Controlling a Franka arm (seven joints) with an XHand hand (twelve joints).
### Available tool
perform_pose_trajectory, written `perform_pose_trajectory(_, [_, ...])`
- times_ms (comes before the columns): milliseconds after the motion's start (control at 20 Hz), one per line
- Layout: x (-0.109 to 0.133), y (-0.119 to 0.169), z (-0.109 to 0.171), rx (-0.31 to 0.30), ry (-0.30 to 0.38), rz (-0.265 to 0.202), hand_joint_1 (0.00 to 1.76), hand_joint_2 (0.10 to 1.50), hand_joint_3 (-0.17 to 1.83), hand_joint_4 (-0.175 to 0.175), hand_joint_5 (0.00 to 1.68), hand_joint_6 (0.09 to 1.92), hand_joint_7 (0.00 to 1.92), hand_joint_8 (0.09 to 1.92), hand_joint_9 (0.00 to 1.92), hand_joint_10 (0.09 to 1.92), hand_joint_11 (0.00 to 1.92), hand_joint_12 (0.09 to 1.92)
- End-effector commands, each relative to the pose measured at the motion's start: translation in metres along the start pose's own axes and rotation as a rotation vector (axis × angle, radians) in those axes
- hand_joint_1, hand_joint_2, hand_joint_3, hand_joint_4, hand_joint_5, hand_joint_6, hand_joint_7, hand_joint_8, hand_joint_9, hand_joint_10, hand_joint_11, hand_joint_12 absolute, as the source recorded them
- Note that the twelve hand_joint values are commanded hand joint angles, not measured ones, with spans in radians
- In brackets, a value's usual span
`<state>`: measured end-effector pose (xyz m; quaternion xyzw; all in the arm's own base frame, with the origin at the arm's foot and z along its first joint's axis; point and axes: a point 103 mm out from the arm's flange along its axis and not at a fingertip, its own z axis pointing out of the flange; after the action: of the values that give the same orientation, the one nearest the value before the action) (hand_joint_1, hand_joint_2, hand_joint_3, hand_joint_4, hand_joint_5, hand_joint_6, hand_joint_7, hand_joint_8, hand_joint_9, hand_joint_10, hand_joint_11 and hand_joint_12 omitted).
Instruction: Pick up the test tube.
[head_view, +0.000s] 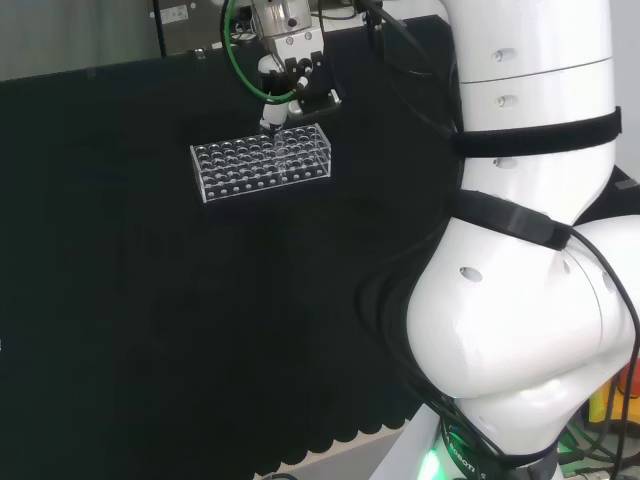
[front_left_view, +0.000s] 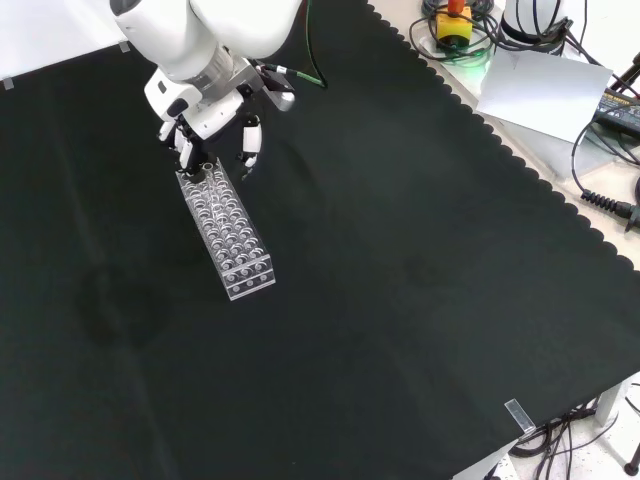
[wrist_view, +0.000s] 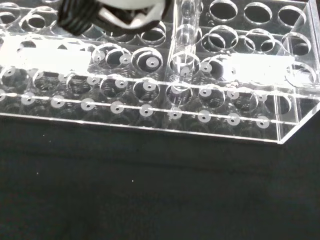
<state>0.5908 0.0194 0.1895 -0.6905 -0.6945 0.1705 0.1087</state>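
Note:
A clear plastic rack (head_view: 262, 165) with many round holes lies on the black cloth; the front view has the rack (front_left_view: 228, 235) running down from the hand. In the wrist view a clear test tube (wrist_view: 182, 47) stands upright in a hole of the rack (wrist_view: 150, 107), its lower end still down inside. The hand (head_view: 281, 78) hangs over the rack's middle in the head view. In the front view the hand (front_left_view: 212, 118) is at the rack's upper end, fingers (front_left_view: 250, 140) pointing down and spread apart. One finger (wrist_view: 102, 14) shows close beside the tube, with a small gap between them.
Black cloth (front_left_view: 400, 300) spreads wide around the rack. The arm's white links (head_view: 530, 250) take up the head view's right. Cables and a grey sheet (front_left_view: 540, 90) lie past the cloth's scalloped edge at the front view's upper right.

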Motion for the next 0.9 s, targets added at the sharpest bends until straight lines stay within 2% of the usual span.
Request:
perform_pose_trajectory(50, [0.001,0.003,0.005,-0.16,0.078,0.057,1.08,0.82,0.4,-0.027,1.08,0.69,1.34,0.66,1.09,0.59,0.51,1.36])
perform_pose_trajectory(100, [0.0,0.003,0.004,-0.208,0.111,0.075,1.12,0.83,0.36,-0.035,1.16,0.65,1.43,0.6,1.19,0.56,0.58,1.33])
perform_pose_trajectory(200, [-0.002,0.001,0.002,-0.289,0.176,0.106,1.18,0.78,0.4,-0.12,1.29,0.52,1.58,0.48,1.38,0.46,0.75,1.25])
perform_pose_trajectory(300, [-0.003,-0.001,-0.001,-0.347,0.211,0.117,1.21,0.73,0.48,-0.162,1.35,0.44,1.68,0.42,1.51,0.4,0.98,1.12])
perform_pose_trajectory(400, [-0.005,-0.003,-0.006,-0.376,0.232,0.112,1.22,0.7,0.52,-0.173,1.38,0.41,1.74,0.38,1.62,0.37,1.21,0.97])
perform_pose_trajectory(500, [-0.006,-0.004,-0.011,-0.394,0.238,0.108,1.22,0.68,0.55,-0.175,1.4,0.39,1.77,0.37,1.67,0.35,1.31,0.9])
perform_pose_trajectory(900, [-0.015,-0.008,-0.033,-0.473,0.273,0.109,1.23,0.64,0.61,-0.175,1.42,0.37,1.82,0.36,1.73,0.32,1.36,0.86])
